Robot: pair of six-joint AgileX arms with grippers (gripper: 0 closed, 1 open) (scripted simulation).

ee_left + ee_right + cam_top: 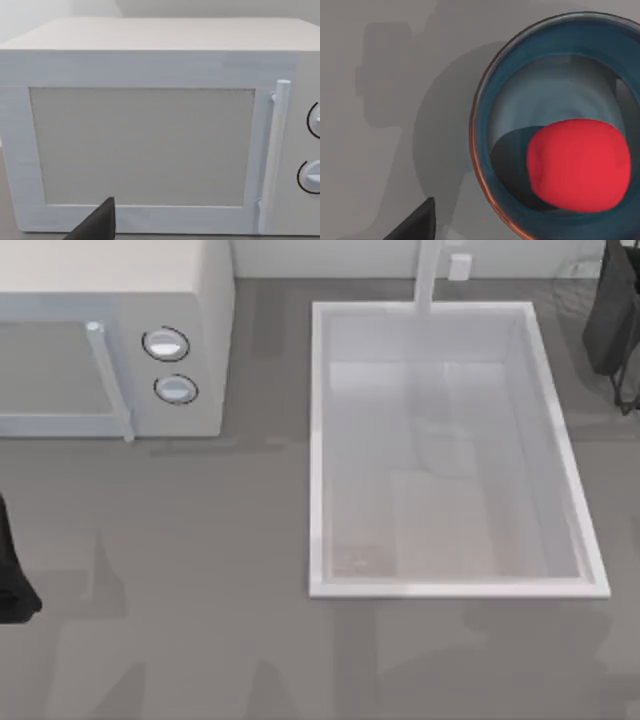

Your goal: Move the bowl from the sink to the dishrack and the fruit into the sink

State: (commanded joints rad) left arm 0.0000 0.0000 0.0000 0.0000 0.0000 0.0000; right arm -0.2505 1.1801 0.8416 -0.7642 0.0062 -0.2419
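The white sink (460, 589) lies right of centre in the top view, its basin bare, with the faucet (428, 275) at its far rim. In the right wrist view a glossy blue bowl (495, 100) with a reddish-brown rim rests on a grey surface, and the red fruit (577, 162) lies inside it. A dark tip of my right gripper (415, 225) shows beside the bowl, apart from it. Thin grey wires of the dishrack (626, 398) show at the far right edge. A dark part of my left gripper (97, 225) hangs in front of the microwave.
A white microwave (110, 340) with two round knobs stands at the back left, and its door (145, 145) is shut. A black bulky shape (612, 320) sits at the back right. My left arm (12, 580) is at the left edge.
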